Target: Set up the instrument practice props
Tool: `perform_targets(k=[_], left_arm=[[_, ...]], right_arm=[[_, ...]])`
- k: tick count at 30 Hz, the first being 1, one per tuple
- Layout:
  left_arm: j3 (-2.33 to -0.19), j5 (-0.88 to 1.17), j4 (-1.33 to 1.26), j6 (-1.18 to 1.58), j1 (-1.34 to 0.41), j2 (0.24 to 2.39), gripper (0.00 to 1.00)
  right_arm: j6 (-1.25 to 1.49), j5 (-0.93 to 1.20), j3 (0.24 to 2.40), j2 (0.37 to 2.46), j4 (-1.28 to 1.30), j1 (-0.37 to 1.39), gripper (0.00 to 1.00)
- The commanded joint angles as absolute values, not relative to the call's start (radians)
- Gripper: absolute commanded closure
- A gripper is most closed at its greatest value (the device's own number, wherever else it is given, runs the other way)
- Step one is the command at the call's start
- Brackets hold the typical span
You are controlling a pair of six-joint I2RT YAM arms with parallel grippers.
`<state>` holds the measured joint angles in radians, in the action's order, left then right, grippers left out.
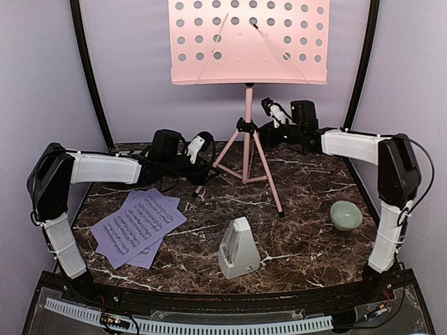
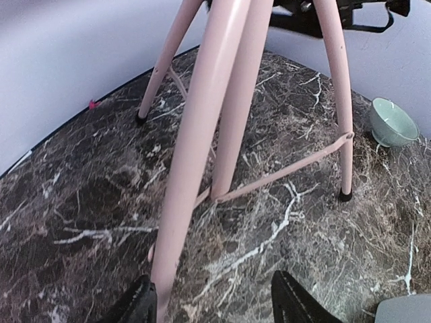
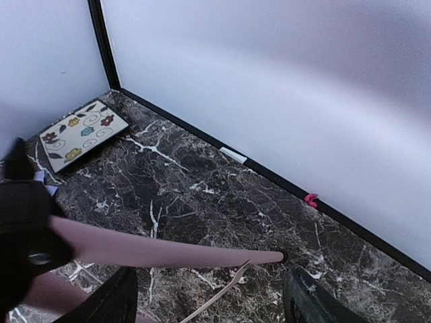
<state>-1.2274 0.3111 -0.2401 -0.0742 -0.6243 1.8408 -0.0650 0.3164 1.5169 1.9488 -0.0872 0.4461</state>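
Note:
The pink tripod music stand (image 1: pixel 246 150) stands at the back centre, its perforated desk (image 1: pixel 248 42) high up. My left gripper (image 1: pixel 204 159) is open beside the stand's left leg; in the left wrist view the gripper (image 2: pixel 215 304) has that leg (image 2: pixel 195 148) against its left finger (image 2: pixel 138 304). My right gripper (image 1: pixel 269 131) is open by the tripod hub; in the right wrist view the gripper (image 3: pixel 212 303) sits under a stand leg (image 3: pixel 168 250). Lavender sheet-music pages (image 1: pixel 137 227) lie front left. The grey-white metronome (image 1: pixel 237 248) stands front centre.
A pale green bowl (image 1: pixel 346 215) sits at the right, also in the left wrist view (image 2: pixel 394 121). A floral coaster (image 3: pixel 82 134) lies in the back left corner. Walls close in the back and sides. The metronome's corner (image 2: pixel 404 311) shows low right.

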Motion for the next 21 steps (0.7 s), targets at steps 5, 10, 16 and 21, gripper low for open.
perform_targets(k=[5, 10, 16, 21], left_arm=[[-1.042, 0.197, -0.041, 0.243, -0.51, 1.555, 0.36], [-0.947, 0.138, 0.153, 0.477, -0.462, 1.447, 0.36], [-0.793, 0.125, 0.267, 0.664, -0.388, 1.315, 0.37], [-0.696, 0.121, 0.356, 0.737, -0.339, 1.278, 0.38]], right_arm=[[-0.004, 0.267, 1.375, 1.759, -0.164, 0.451, 0.2], [0.055, 0.276, 1.312, 1.677, -0.101, 0.451, 0.19], [0.148, 0.329, 1.198, 1.54, -0.094, 0.455, 0.19], [0.158, 0.351, 1.16, 1.482, -0.055, 0.468, 0.19]])
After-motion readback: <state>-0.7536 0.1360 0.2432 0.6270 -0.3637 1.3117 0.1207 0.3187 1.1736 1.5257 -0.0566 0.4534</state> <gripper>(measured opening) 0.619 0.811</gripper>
